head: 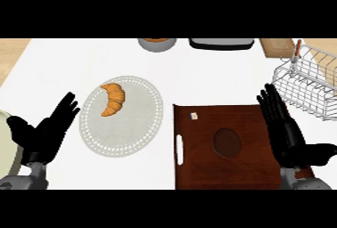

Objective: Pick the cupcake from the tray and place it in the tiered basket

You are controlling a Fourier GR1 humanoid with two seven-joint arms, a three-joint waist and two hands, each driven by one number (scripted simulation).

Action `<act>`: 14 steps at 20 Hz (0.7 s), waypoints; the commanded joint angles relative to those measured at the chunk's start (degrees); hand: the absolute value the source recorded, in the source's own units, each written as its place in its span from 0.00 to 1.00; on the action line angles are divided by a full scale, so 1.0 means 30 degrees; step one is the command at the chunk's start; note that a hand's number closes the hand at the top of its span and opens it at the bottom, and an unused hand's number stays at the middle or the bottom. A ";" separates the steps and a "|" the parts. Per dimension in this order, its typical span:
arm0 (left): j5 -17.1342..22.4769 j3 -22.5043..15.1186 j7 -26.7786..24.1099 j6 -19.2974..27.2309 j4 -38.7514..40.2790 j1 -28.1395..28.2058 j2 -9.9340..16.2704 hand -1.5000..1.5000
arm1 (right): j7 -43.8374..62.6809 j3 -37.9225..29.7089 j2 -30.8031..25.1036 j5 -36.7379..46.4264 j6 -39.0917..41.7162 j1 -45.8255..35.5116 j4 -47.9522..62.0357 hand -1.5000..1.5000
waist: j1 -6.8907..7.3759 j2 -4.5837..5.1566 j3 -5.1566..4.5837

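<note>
Currently —
Right robot hand (284, 129): open, fingers straight, empty.
Left robot hand (49, 131): open, empty.
Cupcake (227, 142): on tray (197, 169), just left of right robot hand.
Tiered basket (306, 84): beyond its fingertips.

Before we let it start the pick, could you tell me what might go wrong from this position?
1. The brown cupcake blends into the dark tray, so the grasp could be misjudged.
2. The right robot hand is open beside the wire basket; a lift could snag its rim.
3. The croissant on the plate might be picked by mistake.
</note>
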 commanded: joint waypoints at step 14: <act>-0.4762 0.0361 -0.1672 0.2967 -0.0250 -0.0922 0.1920 0.50 | 0.0632 -0.2437 0.5825 0.4397 -1.8571 0.8128 -0.1153 0.00 | -0.0923 -0.0228 0.0436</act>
